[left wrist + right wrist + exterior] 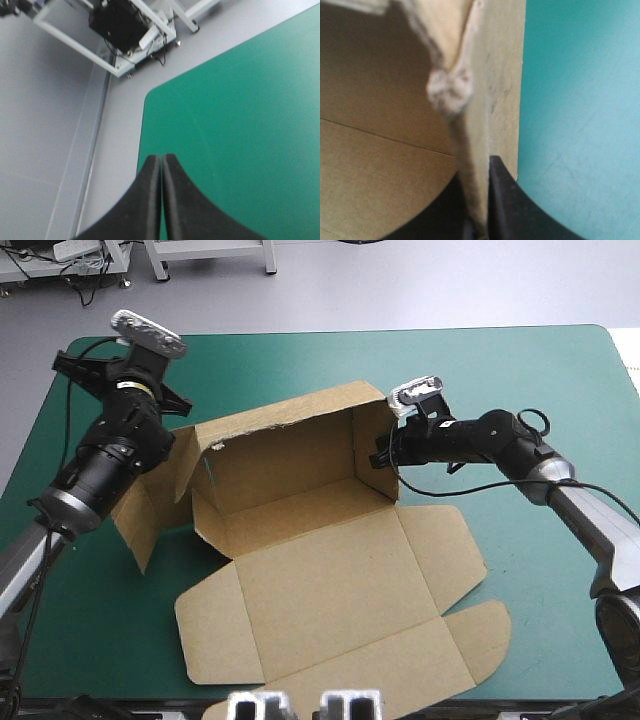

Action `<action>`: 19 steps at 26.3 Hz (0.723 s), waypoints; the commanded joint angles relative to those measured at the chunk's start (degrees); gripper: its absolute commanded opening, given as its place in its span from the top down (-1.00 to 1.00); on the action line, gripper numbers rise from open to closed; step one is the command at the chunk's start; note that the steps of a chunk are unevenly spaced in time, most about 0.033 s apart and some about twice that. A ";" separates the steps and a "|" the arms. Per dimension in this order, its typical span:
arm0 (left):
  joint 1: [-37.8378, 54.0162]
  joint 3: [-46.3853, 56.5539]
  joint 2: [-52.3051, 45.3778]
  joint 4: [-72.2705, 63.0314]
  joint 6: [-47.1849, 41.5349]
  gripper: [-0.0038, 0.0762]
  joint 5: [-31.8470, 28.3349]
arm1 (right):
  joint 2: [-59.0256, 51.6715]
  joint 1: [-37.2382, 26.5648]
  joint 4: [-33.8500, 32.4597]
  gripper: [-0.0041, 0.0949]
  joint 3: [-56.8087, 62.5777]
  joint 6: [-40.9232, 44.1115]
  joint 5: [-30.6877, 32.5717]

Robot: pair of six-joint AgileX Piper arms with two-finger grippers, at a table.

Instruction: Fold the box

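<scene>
The box (330,580) sits mid-table on the teal-green cover (540,380), and I'd call it roughly a third folded. The near panels (370,660), the part of the box closest to the robot, lie dead flat with their side flaps splayed out, so nothing's done there.

Further back, the box's back wall (280,455) is standing. At the box's right end, the side wall (375,445) is up too, with the right gripper (384,456) pinched on that wall. The wrist view shows the board sandwiched between its black fingers. At the box's left end, the left flap (150,510) only leans outward, half raised and not tucked.

Past the box's far left corner, the left gripper (161,159) hangs above the cover. Its fingers are pressed together on nothing and it's aimed away from the box, at the cover's corner.

What's left, I reckon: stand and tuck that left end, lock the right one, then bring up the near side — most of the job, really.
</scene>
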 commanded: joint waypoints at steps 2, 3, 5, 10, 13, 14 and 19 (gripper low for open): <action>8.67 -1.56 -3.83 -8.51 3.98 0.92 -4.00 | -2.48 0.82 -32.12 0.92 -11.31 31.30 15.06; 10.47 -1.56 -4.28 -10.74 5.56 0.92 -4.23 | -2.48 0.82 -37.81 0.93 -13.12 34.68 19.25; 11.82 -1.56 -4.66 -13.72 7.96 0.92 -4.23 | -2.48 0.82 -41.80 0.93 -14.90 37.44 21.50; 12.18 -1.56 -5.44 -23.44 15.86 0.92 -3.59 | -0.40 0.82 -45.31 0.92 -15.84 38.91 21.62; 12.18 -1.56 -5.55 -32.40 20.97 0.92 -3.12 | 2.43 0.82 -45.54 0.93 -15.84 38.41 21.39; 12.18 -1.56 -5.55 -34.86 22.74 0.92 -2.83 | 3.54 0.82 -45.54 0.93 -15.84 38.17 21.39; 12.18 -1.56 -5.55 -43.42 30.01 0.92 -1.24 | 8.91 0.82 -45.57 0.97 -15.84 35.43 17.01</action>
